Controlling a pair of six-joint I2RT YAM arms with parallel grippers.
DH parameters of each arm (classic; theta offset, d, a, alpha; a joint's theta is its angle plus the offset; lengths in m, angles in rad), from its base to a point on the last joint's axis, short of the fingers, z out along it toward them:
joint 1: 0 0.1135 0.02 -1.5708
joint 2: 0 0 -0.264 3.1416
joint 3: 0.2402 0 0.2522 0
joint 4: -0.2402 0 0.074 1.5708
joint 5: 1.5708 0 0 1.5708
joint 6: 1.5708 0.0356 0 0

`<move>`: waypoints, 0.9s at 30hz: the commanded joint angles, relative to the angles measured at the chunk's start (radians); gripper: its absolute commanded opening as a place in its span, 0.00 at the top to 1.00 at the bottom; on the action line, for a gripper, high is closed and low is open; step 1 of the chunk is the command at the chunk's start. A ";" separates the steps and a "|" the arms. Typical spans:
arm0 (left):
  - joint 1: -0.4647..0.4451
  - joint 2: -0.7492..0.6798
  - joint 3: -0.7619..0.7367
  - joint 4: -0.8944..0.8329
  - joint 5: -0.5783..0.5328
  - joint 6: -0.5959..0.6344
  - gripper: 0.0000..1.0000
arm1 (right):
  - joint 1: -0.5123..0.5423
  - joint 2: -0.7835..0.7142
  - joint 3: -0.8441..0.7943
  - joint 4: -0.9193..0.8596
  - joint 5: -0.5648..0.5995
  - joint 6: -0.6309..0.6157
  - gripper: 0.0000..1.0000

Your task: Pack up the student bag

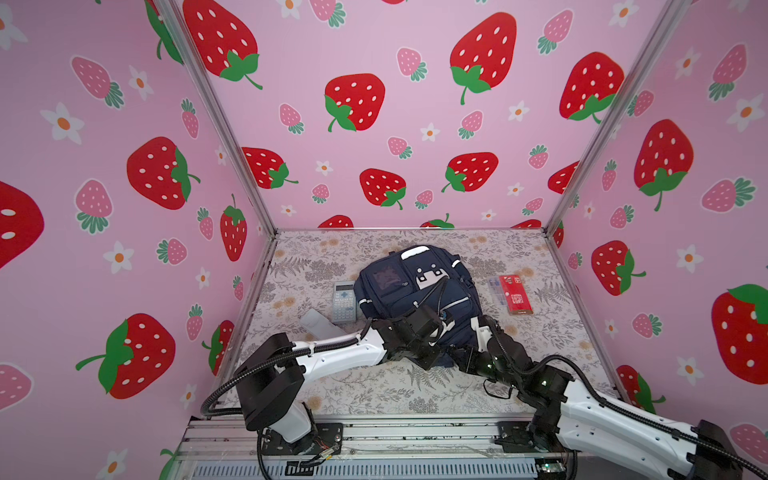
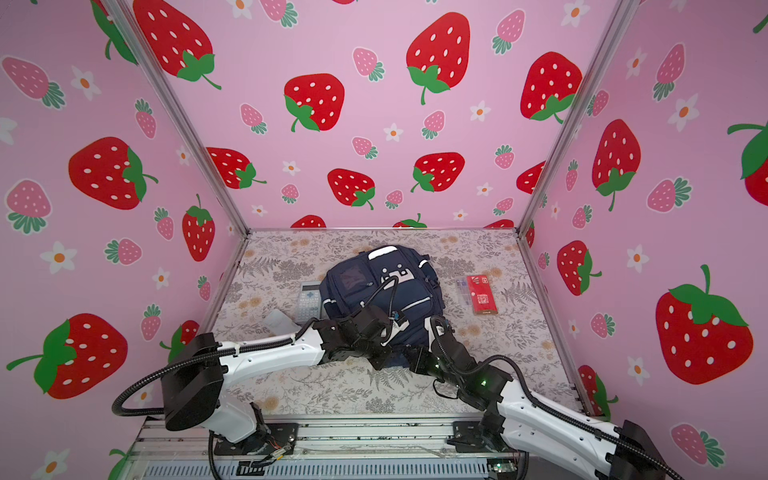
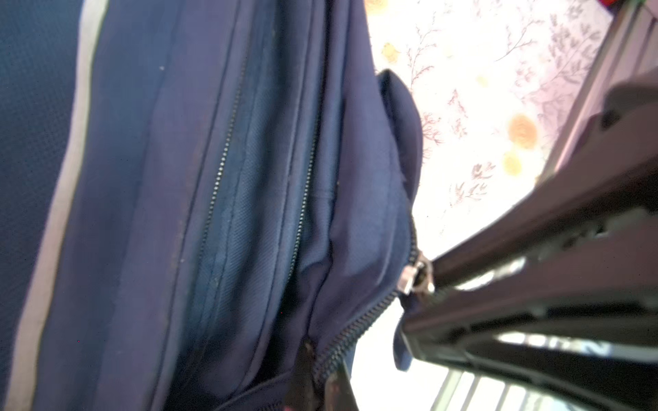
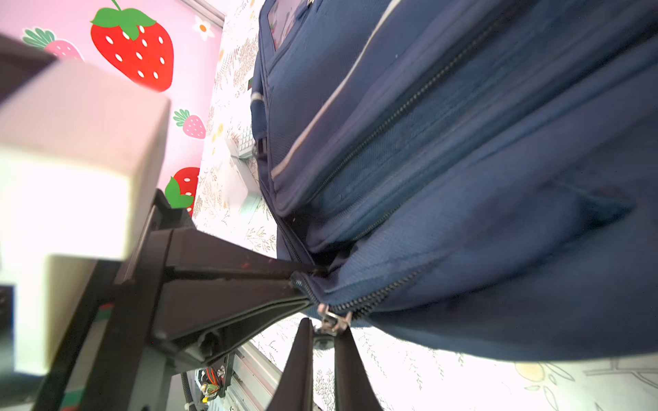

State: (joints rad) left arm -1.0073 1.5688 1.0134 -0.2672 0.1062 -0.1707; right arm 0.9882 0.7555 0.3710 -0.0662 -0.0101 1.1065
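The navy-blue student bag [image 1: 415, 286] [image 2: 374, 282] lies front-up in the middle of the floral table. Both grippers meet at its near edge. My left gripper [image 3: 322, 377] [image 1: 432, 362] is shut, pinching the bag's fabric [image 3: 249, 213] right beside a zip track. My right gripper [image 4: 324, 341] [image 1: 458, 355] is shut on the silver zip pull [image 4: 333, 318] [image 3: 413, 277] of the bag's lowest zip. That zip is parted a little between the two grippers. Two other zips higher on the bag look closed.
A grey calculator [image 1: 344, 301] [image 2: 309, 301] lies left of the bag, with a whitish flat cover [image 1: 318, 324] near it. A red box [image 1: 515, 295] [image 2: 482, 295] and a clear case [image 1: 494, 286] lie to the right. Strawberry-print walls enclose three sides.
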 commanded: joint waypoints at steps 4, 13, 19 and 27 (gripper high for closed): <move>0.013 -0.111 -0.062 -0.063 -0.177 0.000 1.00 | -0.145 -0.088 0.045 -0.093 -0.027 -0.020 1.00; 0.017 -0.212 -0.154 -0.120 -0.351 -0.099 1.00 | -0.600 0.021 0.030 -0.131 -0.268 -0.215 1.00; 0.126 -0.219 -0.162 -0.200 -0.429 -0.203 1.00 | -0.691 0.068 0.055 -0.089 -0.343 -0.281 1.00; 0.161 -0.209 -0.107 -0.147 -0.295 -0.179 0.55 | -0.534 -0.020 0.079 -0.127 -0.359 -0.266 0.97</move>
State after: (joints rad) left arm -0.8165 1.3716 0.8501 -0.4469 -0.2169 -0.3374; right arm 0.4053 0.7658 0.4011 -0.1524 -0.4000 0.8631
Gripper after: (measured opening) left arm 0.444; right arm 0.044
